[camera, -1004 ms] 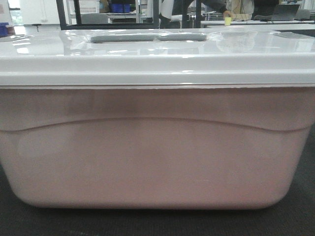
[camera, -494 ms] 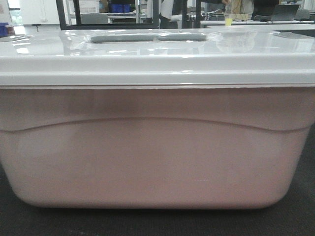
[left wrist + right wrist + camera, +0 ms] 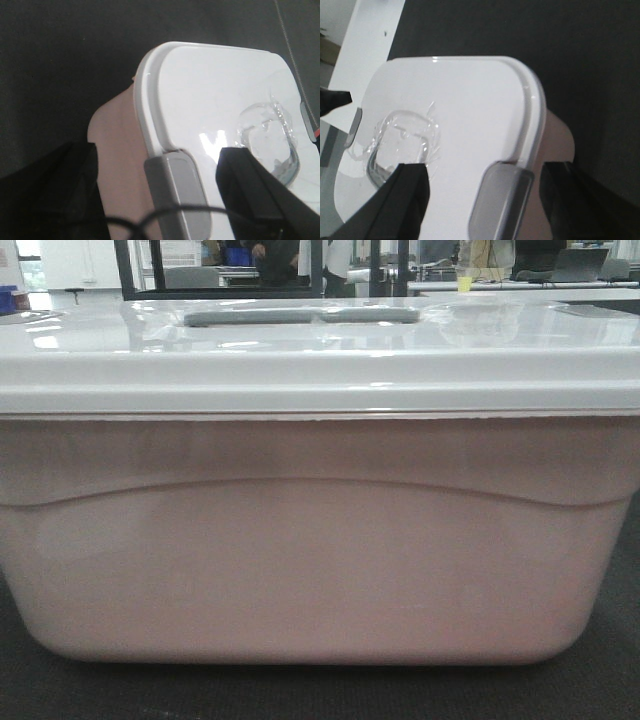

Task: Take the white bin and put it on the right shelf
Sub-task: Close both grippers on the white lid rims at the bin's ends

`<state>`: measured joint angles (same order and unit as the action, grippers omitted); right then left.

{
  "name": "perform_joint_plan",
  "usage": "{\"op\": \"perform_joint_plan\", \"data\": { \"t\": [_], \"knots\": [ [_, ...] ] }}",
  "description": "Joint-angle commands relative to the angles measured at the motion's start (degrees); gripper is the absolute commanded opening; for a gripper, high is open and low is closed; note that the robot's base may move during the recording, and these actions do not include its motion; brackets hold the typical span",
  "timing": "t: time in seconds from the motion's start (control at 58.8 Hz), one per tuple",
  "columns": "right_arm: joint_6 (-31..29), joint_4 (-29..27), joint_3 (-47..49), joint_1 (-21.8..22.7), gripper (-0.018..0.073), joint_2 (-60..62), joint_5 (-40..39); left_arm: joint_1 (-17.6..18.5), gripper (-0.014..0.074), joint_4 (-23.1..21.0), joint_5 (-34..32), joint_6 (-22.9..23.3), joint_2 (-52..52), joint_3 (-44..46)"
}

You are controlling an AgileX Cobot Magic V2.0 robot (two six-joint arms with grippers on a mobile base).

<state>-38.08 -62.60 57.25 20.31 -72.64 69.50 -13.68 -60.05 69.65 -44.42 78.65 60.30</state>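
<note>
The white bin [image 3: 320, 560] is sitting square on a dark floor [image 3: 60, 695] and filling the front view from side to side. Its glossy lid [image 3: 320, 370] is overhanging the pinkish wall all along the top edge, and its grey handle [image 3: 300, 314] is lying flat in the middle.

The left gripper [image 3: 155, 160] is straddling one short end of the bin. Its jaws are standing wide apart, one finger [image 3: 55, 195] hanging outside the wall and the other [image 3: 260, 195] over the lid, with a grey latch [image 3: 175, 192] between them. The right gripper [image 3: 485, 172] is reaching over the opposite end in the same way, jaws spread, with a second grey latch [image 3: 502, 202] between its fingers. Whether any finger is actually touching the plastic is hard to tell from these angles.

Past both rounded corners of the lid, the dark floor is stretching away, leaving room outward.

Behind the bin, black frame posts [image 3: 127, 270] are standing upright. Farther back, blue bins [image 3: 238, 255], a yellow cup [image 3: 463, 283] and a laptop [image 3: 580, 265] are showing in the room.
</note>
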Motion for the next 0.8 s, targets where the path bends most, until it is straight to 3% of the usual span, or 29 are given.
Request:
{"op": "perform_joint_plan", "data": {
  "t": [0.0,0.306,0.562,0.783],
  "knots": [
    [-4.90,-7.63,-1.21,2.23,0.0559,0.24,5.56,-0.62,0.0400,-5.27,6.94,-2.11,-0.22,1.59],
    [-14.28,-18.75,-12.15,2.30,0.0559,-2.80,7.06,-0.62,0.0400,-8.65,6.94,-3.84,4.11,-2.88],
    [-16.98,-20.39,-16.91,1.42,0.0559,-2.80,5.83,-0.62,0.0400,-14.24,6.94,-4.99,4.11,-6.52],
    [-18.39,-21.29,-18.45,-2.27,0.0559,-2.80,3.65,0.00,0.0400,-15.70,6.94,-4.99,4.11,-6.52]
  ]
}}
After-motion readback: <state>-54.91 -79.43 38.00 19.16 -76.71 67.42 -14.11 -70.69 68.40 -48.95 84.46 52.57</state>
